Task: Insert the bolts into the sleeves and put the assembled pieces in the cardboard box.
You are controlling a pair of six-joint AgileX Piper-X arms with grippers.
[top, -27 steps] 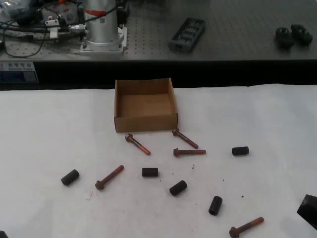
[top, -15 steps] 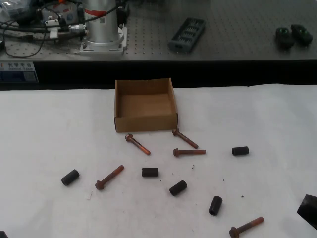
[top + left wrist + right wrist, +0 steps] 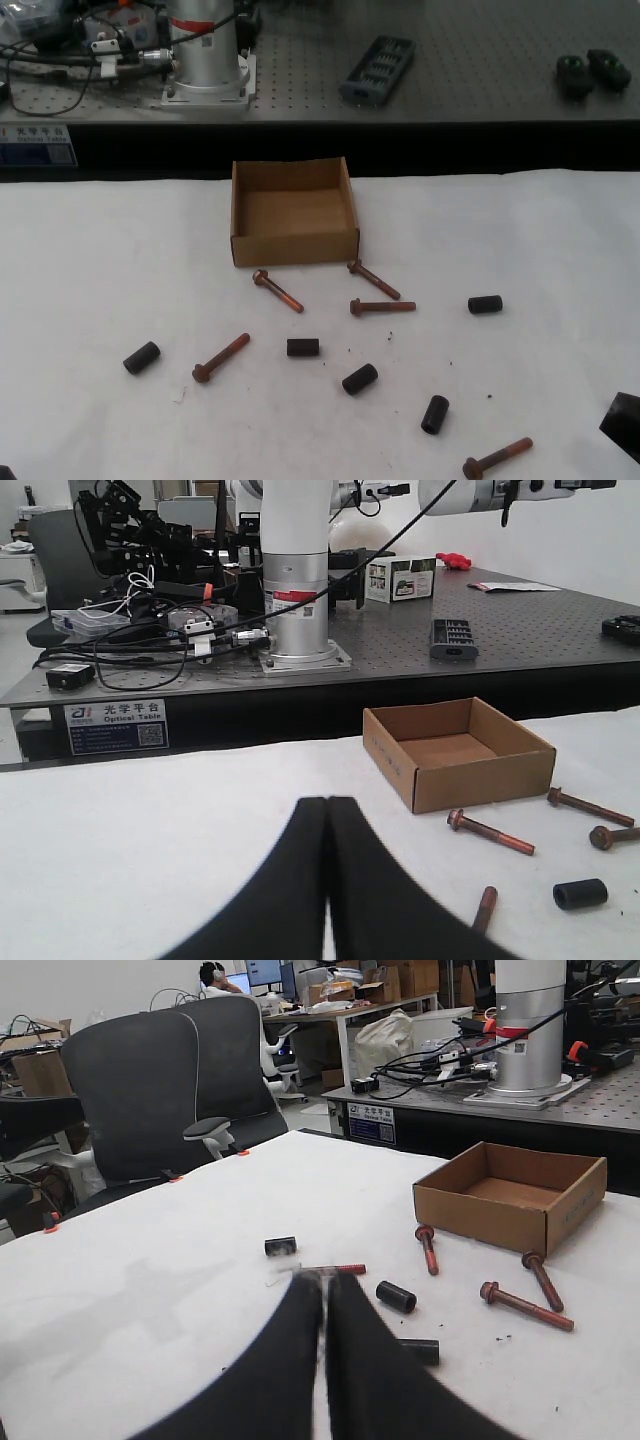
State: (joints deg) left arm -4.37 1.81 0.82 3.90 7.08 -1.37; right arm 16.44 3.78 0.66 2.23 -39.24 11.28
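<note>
Bolts [image 3: 277, 290] and sleeves [image 3: 303, 347] lay loose at 6 o'clock from the cardboard box [image 3: 294, 210]. Left tool [image 3: 327, 802] and right tool [image 3: 323, 1282] sat pressed together, empty, so nothing started yet, I'd guess.

Black two-fingered grippers
The left gripper [image 3: 327, 802] and right gripper [image 3: 323, 1278] have smooth matte black fingers [image 3: 290, 880], broad at the base, curving to narrow tips, a thin seam between.

A perforated dark table [image 3: 480, 100] behind the white sheet [image 3: 100, 260] bears tangled cables [image 3: 50, 65] and a ridged black tray [image 3: 377, 68]
</note>
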